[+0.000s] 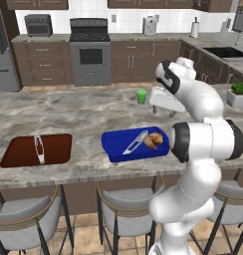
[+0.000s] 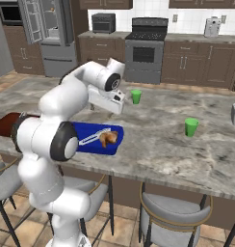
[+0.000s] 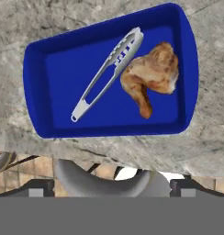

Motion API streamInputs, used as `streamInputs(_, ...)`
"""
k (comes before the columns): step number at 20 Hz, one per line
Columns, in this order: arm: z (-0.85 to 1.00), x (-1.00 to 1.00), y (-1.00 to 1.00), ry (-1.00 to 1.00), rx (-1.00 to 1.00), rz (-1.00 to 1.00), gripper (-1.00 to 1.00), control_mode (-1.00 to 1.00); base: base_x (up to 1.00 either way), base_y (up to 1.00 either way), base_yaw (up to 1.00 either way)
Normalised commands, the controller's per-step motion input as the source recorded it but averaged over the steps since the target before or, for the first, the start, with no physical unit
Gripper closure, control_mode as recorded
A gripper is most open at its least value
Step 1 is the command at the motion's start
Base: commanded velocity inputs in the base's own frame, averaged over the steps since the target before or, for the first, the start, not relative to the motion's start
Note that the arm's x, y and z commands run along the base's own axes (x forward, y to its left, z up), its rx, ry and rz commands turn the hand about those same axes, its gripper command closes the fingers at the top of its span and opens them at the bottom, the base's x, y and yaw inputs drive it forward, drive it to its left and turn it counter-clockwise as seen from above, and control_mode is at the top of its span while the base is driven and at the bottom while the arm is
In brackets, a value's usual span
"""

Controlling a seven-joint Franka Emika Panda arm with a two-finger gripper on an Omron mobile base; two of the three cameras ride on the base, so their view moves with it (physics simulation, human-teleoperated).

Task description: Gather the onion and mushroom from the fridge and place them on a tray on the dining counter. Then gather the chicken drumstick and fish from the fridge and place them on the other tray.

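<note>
Drumstick [image 3: 153, 75] browned in hand view; tongs [image 3: 109, 71] beside

Right base view: the dark red-brown tray [image 2: 5, 121] is mostly concealed behind the arm, and the blue tray [image 2: 115, 132] loses its left end the same way. Left base view: the fridge [image 1: 3, 55] is cut off by the left edge. The gripper's fingertips cannot be made out.

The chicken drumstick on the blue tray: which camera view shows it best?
The hand view shows it best: the chicken drumstick lies large and unobstructed in the blue tray, beside silver tongs. In the left base view it is a small tan piece near the arm; the right base view shows it small too.
</note>
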Motion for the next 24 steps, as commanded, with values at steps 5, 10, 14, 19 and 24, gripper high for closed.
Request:
streamInputs(5, 0.53, -1.00, 0.55, -0.25, -0.07, -0.05, -1.00, -1.00, 0.00, 0.00, 0.00)
streamInputs(10, 0.38, -1.00, 0.63, -0.29, -0.13, -0.04, -1.00, -1.00, 0.00, 0.00, 0.00)
streamInputs(14, 0.11, -1.00, 0.59, -0.37, -0.18, -0.04, -1.00, -1.00, 0.00, 0.00, 0.00)
streamInputs(19, 0.14, -0.99, 0.39, -0.36, -0.13, -0.05, -1.00, -1.00, 0.00, 0.00, 0.00)
streamInputs(24, 0.00, -0.16, 0.02, -0.02, -0.01, 0.00, -1.00, -1.00, 0.00, 0.00, 0.00)
